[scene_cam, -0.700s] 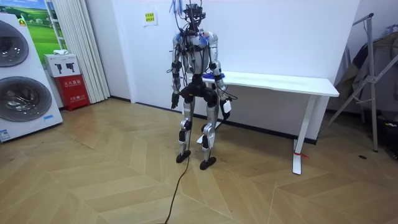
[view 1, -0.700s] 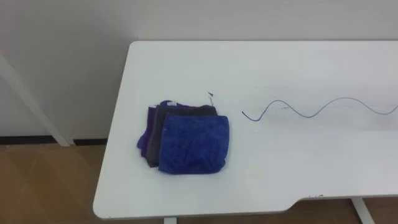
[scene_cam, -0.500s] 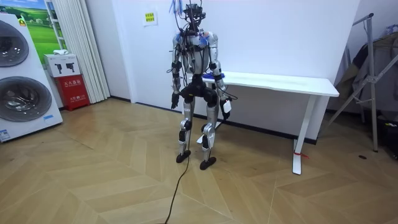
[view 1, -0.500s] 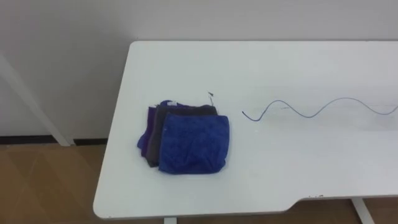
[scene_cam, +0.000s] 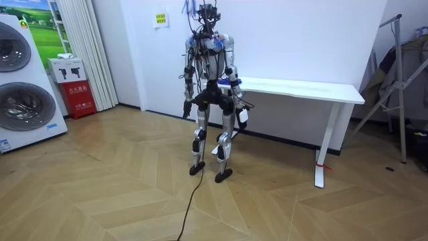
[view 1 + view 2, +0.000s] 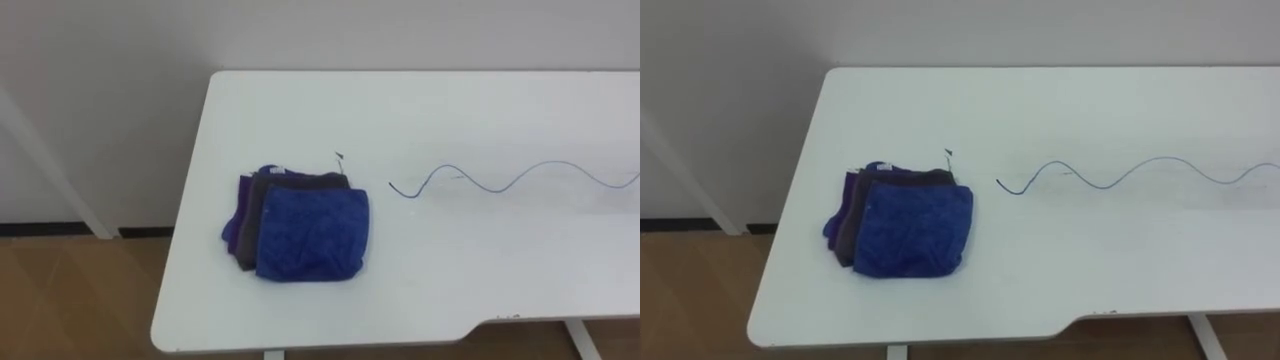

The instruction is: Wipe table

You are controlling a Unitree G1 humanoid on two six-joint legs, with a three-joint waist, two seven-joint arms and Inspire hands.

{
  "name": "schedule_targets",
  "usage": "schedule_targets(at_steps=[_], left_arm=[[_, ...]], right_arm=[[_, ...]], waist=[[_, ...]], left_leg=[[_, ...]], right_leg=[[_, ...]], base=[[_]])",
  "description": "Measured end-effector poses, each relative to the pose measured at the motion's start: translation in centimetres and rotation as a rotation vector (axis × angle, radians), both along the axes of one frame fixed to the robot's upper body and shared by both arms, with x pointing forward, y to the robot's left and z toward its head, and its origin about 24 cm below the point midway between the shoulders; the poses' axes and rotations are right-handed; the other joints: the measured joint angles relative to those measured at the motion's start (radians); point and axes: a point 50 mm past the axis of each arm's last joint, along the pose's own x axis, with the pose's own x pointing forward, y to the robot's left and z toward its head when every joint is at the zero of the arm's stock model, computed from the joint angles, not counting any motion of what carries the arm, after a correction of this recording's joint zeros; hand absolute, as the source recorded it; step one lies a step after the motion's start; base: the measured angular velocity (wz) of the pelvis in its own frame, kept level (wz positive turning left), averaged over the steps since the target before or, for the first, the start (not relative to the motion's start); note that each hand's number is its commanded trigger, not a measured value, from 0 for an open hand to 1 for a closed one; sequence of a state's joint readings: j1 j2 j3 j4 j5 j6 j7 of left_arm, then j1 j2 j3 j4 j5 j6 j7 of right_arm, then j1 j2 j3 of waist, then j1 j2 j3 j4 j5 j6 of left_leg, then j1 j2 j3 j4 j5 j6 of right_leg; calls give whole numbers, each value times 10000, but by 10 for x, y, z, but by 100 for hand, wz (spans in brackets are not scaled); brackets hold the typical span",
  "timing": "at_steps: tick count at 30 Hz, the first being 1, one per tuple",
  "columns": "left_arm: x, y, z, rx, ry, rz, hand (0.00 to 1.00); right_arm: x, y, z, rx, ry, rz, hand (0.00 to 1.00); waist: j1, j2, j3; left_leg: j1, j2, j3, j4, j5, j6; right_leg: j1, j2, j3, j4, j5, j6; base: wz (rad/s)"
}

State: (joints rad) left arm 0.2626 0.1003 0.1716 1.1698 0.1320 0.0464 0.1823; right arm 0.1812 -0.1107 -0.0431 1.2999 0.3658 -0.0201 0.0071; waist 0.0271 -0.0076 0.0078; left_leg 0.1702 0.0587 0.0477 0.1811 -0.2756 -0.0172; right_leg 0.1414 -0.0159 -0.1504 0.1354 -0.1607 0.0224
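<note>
Four cloths (image 6: pixel 310 235), one table (image 6: pixel 450 110)

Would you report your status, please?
Left hand, right hand down at sides. Cloths stacked on table, untouched. Blue squiggle to their right, unwiped. Nothing blocking.

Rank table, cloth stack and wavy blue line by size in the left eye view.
1. Table.
2. Cloth stack, by area.
3. Wavy blue line: longer than the stack, thin, cut off at the edge.
</note>
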Motion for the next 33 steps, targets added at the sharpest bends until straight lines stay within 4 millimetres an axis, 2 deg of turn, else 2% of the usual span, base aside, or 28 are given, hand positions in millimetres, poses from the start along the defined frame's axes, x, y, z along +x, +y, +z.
schedule_targets(at_steps=[6, 8, 12, 15, 18, 20, 21, 24, 25, 27, 29, 30, 31, 32, 33], left_arm=[[-18, 12, 4, 339, 444, 1149, 0], [-22, 21, 8, 594, 410, 1429, 0], [-21, 39, 14, 1096, 215, 1810, 0], [-17, 49, 17, 1390, 56, 1878, 0], [-15, 52, 18, 1468, 40, 1664, 0], [-14, 52, 18, 1487, 39, 1562, 0], [-13, 52, 18, 1496, 21, 1525, 0], [-11, 52, 19, 1518, -59, 1373, 0], [-10, 51, 18, 1481, -46, 1278, 0], [-8, 50, 18, 1442, -52, 1113, 0], [-6, 47, 17, 1289, -48, 704, 0], [-3, 46, 17, 1218, -118, 575, 0], [-4, 45, 17, 1126, -144, 513, 0], [0, 45, 17, 1116, -220, 467, 0], [0, 44, 16, 1099, -230, 384, 0]], right_arm=[[-24, -24, 6, -985, 749, -3114, 0], [-33, -38, 11, -1492, 928, -4547, 0], [-38, -64, 20, -2506, 991, -6553, 0], [-29, -84, 28, -3428, 847, -7729, 0], [-4, -109, 40, -4327, 483, -8054, 0], [29, -130, 56, -5369, -369, -7732, 0], [37, -135, 60, -5684, -573, -7570, 0], [77, -155, 86, -7242, -1736, -6717, 0], [95, -160, 100, -7830, -2394, -6443, 0], [116, -165, 121, -8915, -3305, -5663, 0], [146, -165, 156, -10499, -4882, -4286, 0], [154, -164, 167, -10851, -5364, -3980, 0], [167, -160, 187, -11571, -6294, -3393, 0], [177, -154, 205, -12281, -7105, -2714, 0], [182, -150, 213, -12655, -7468, -2269, 0]], waist=[[-378, -56, -18], [-707, -150, -47], [-864, -321, -47], [-1056, -516, -61], [-1039, -604, -67], [-1048, -637, -69], [-1044, -642, -71], [-931, -718, -107], [-835, -691, -89], [-729, -684, -88], [-708, -680, -71], [-696, -655, -64], [-605, -626, -34], [-513, -588, -48], [-481, -592, -45]], left_leg=[[83, -11, -30, -9, 0, 1], [185, -34, -58, -90, 1, 2], [242, -31, -9, -89, 6, 10], [201, -39, 20, -62, 6, 12], [163, -41, 155, -51, 8, 16], [83, -45, 251, -48, 23, 40], [62, -48, 251, -37, 24, 40], [78, -42, 319, -40, 26, 40], [77, -36, 378, -73, 27, 40], [8, -35, 380, -64, 28, 42], [-150, -36, 389, -2, 28, 42], [-190, -34, 384, 19, 28, 42], [-197, -31, 376, 25, 29, 40], [-172, -19, 379, 23, 31, 37], [-153, -16, 380, 23, 32, 36]], right_leg=[[92, -13, 38, -6, -30, 22], [159, -33, 42, 49, -127, 36], [140, -40, 92, 169, -164, 25], [90, -54, 112, 214, -185, 33], [-75, -44, 192, 327, -181, 33], [-251, -48, 259, 409, -180, 33], [-266, -50, 258, 408, -180, 34], [-337, -37, 322, 418, -180, 34], [-369, -20, 412, 456, -180, 34], [-450, -23, 394, 510, -180, 34], [-591, -39, 358, 537, -180, 34], [-608, -41, 346, 538, -180, 33], [-621, -36, 349, 541, -180, 33], [-612, -24, 355, 542, -179, 32], [-600, -21, 355, 542, -179, 32]], base=[[2], [5], [-4], [-3], [-14], [-11], [0], [-7], [-13], [-4], [0], [0], [0], [0], [0]])
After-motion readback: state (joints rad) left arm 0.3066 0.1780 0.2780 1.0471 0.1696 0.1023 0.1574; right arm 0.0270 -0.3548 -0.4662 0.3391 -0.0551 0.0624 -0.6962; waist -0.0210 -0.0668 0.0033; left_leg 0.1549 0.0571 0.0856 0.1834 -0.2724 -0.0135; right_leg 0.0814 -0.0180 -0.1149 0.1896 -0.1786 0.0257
